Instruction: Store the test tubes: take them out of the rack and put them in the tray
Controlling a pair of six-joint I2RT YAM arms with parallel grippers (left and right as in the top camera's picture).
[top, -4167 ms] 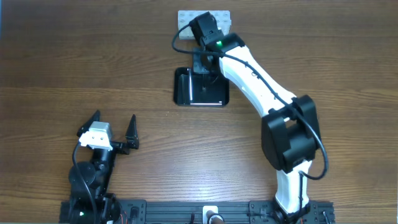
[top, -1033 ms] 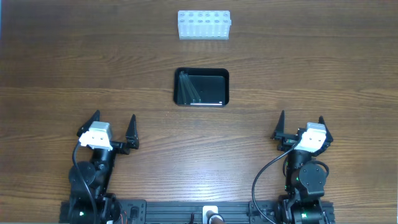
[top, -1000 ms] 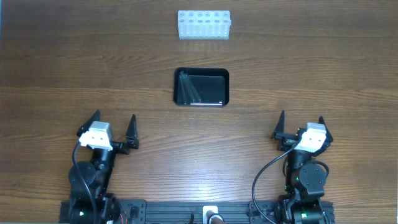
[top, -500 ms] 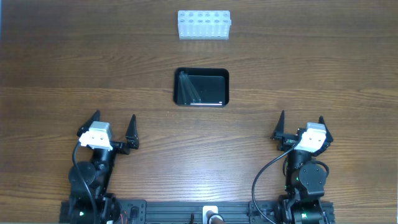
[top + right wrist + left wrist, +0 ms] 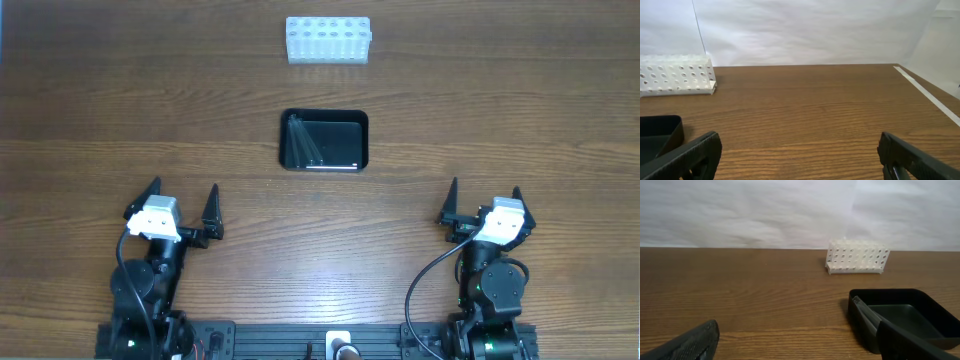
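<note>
Tubes (image 5: pixel 303 145) in the tray (image 5: pixel 360 130) are clear, so honestly can't count them from above. Rack (image 5: pixel 328 40) holes are all empty. In the left wrist view a finger (image 5: pixel 920 342) of the left gripper (image 5: pixel 184 186) covers the tray's near corner. In the right wrist view, rack and tray are both cut off at the edge.

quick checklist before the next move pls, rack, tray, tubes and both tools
1. Rack emptied: ok, no tube stands above it in the top or left wrist view.
2. Test tubes in the tray: ok, they lie along its left wall.
3. Tube count: cannot tell, they are clear and overlap.
4. Left tool open and empty: ok.
5. Right tool open and empty: ok.
6. Both tools apart from rack and tray: ok, each sits near its own base.
</note>
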